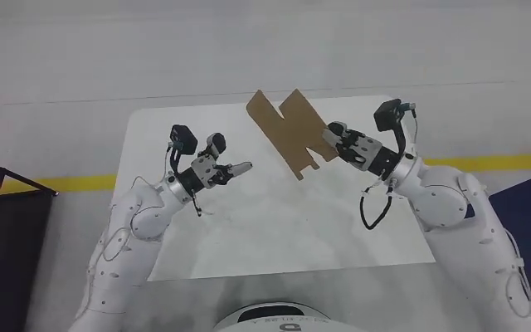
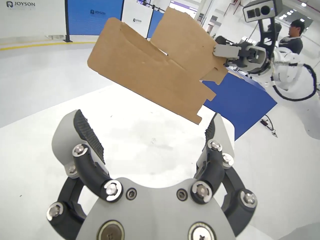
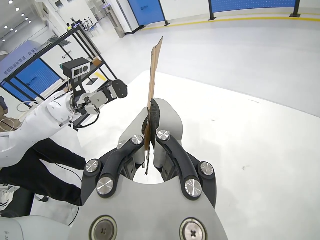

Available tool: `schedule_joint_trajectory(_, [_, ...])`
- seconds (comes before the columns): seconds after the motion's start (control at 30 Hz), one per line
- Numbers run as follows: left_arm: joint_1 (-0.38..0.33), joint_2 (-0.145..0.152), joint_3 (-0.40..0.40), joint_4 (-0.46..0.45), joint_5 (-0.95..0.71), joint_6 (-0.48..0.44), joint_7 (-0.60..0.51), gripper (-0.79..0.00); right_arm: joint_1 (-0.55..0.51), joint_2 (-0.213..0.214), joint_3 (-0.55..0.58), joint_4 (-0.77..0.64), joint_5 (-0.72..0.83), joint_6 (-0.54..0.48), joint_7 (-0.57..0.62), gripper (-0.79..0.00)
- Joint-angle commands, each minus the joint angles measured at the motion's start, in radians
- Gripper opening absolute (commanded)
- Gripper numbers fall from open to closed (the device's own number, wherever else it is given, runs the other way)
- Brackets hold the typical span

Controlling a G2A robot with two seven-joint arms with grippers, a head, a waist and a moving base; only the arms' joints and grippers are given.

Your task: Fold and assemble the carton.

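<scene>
Gripping one short edge of the carton [image 3: 153, 76], the right hand [image 3: 152, 111] has both pads closed on the cardboard, which runs straight out from between them, seen edge-on in its own wrist view. The carton is a flat, unfolded brown blank held up in the air above the far part of the desk [image 1: 332, 224], touching nothing but that hand.

In the top view the carton [image 1: 286, 129] has its long axis on a diagonal, from the far edge of the desk toward the near right, where the right hand [image 1: 334, 137] pinches it. Its free end points away from the robot, past the desk's far edge. The sheet stands tilted rather than flat (one broad face is turned to the left arm). In the left wrist view that face of the carton [image 2: 155, 68] shows creases, a slit and notched tabs, with a tabbed corner hanging lowest, and the right hand [image 2: 218, 51] clamps the edge beside those tabs.

Well apart on the other side of the desk, the left hand [image 1: 232, 156] hovers over the white top with its jaws spread wide and nothing between them. The left hand [image 2: 146, 119] faces the carton's broad side.

Beyond the desk, a yellow floor line [image 1: 75, 181] crosses the grey floor, and blue partition panels [image 2: 95, 13] stand behind it.
</scene>
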Motion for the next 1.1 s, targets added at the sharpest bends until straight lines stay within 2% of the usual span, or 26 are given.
schedule_joint_trajectory(0.0, [0.003,0.0,-0.012,-0.018,0.087,0.055,0.032,0.0,-0.011,0.001,0.015,-0.005,0.003,0.004,-0.002,-0.785])
schedule_joint_trajectory(0.3, [0.003,0.0,-0.012,-0.018,0.087,0.055,0.032,0.0,-0.011,0.001,0.015,-0.005,0.003,0.004,-0.002,-0.785])
schedule_joint_trajectory(0.33, [0.011,-0.001,-0.009,-0.006,0.049,0.064,0.043,0.0,-0.011,0.001,0.015,-0.005,0.003,0.004,-0.002,-0.785])
schedule_joint_trajectory(0.43, [0.003,-0.007,0.002,0.062,-0.137,0.066,0.023,0.0,-0.009,0.003,0.009,-0.041,-0.139,0.03,0.004,-0.785])
schedule_joint_trajectory(0.5, [-0.015,-0.011,0.02,0.098,-0.236,0.059,-0.003,0.0,-0.01,0.003,0.013,-0.062,-0.181,-0.003,-0.015,-0.785])
schedule_joint_trajectory(0.67, [-0.057,-0.021,0.088,0.139,-0.471,0.046,-0.111,0.0,-0.009,0.007,0.01,-0.156,-0.439,0.007,-0.015,-0.785])
schedule_joint_trajectory(0.8, [-0.094,-0.024,0.121,0.139,-0.608,0.066,-0.214,0.0,-0.016,0.009,-0.055,-0.261,-0.813,0.023,-0.015,-0.785])
schedule_joint_trajectory(0.9, [-0.109,-0.024,0.125,0.14,-0.693,0.065,-0.259,0.0,-0.019,0.004,-0.123,-0.302,-1.01,0.075,-0.037,-0.785])
schedule_joint_trajectory(1.0, [-0.124,-0.02,0.107,0.151,-0.739,0.071,-0.284,0.0,-0.026,-0.002,-0.164,-0.313,-1.116,0.131,-0.053,-0.785])
schedule_joint_trajectory(1.07, [-0.126,-0.018,0.095,0.152,-0.729,0.068,-0.285,0.0,-0.03,-0.007,-0.17,-0.304,-1.091,0.165,-0.044,-0.785])
